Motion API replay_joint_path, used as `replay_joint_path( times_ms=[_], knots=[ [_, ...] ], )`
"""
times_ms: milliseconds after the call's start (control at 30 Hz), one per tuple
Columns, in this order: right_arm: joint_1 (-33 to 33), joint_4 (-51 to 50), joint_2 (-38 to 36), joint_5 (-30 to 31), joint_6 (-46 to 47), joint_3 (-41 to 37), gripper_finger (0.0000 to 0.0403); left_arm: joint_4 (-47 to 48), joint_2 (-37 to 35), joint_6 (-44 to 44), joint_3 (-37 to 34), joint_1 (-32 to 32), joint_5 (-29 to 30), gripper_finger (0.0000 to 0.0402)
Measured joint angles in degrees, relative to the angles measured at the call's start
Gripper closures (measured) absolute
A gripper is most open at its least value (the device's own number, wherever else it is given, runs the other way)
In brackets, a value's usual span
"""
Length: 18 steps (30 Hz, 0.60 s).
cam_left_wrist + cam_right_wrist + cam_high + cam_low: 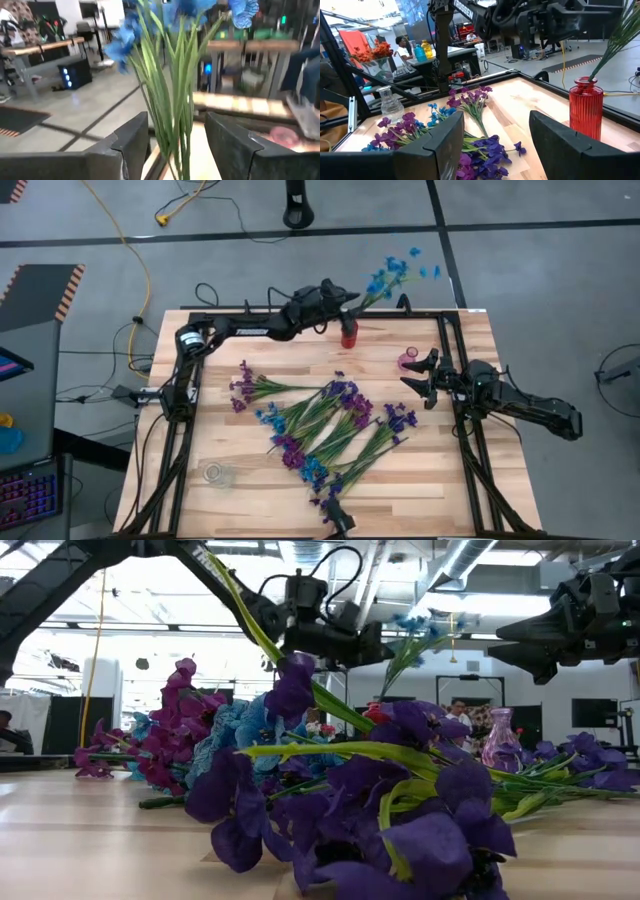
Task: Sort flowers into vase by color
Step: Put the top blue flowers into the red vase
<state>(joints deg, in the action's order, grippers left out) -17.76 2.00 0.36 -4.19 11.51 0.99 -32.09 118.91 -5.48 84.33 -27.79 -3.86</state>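
Observation:
A red vase (pixel 348 336) stands near the table's far edge and holds a bunch of blue flowers (pixel 395 275) whose stems (pixel 172 90) lean toward the far right. My left gripper (pixel 350 302) hovers above the vase, open, with a finger on either side of those stems (pixel 175 127). Loose blue, magenta and violet flowers (pixel 325 425) lie in a pile on the middle of the table. My right gripper (pixel 412 375) waits open at the right side, beside a pink vase (pixel 408 362), and faces the pile (pixel 495 130).
A clear glass vase (pixel 218 473) stands near the table's near-left corner. A black metal frame (pixel 445 330) runs along the table's sides. Bare wood shows around the pile and between the red and pink vases. People and workbenches show in the room beyond the table.

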Motion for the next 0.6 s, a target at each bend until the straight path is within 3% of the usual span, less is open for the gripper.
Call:
replay_joint_path(
  times_ms=[133,467,600],
  knots=[
    [0.0,0.17,0.0,0.02,-0.07,0.0,0.015,5.43,-2.17,-3.06,0.0,0.0,0.02,0.0217],
    [-0.02,0.17,0.0,0.17,-0.09,0.0,0.015,6.18,-1.73,0.11,0.0,-0.02,0.29,0.0217],
    [-0.02,0.15,0.0,0.22,-0.09,0.0,0.015,5.78,-1.73,0.75,0.0,0.04,3.0,0.0217]
  ],
)
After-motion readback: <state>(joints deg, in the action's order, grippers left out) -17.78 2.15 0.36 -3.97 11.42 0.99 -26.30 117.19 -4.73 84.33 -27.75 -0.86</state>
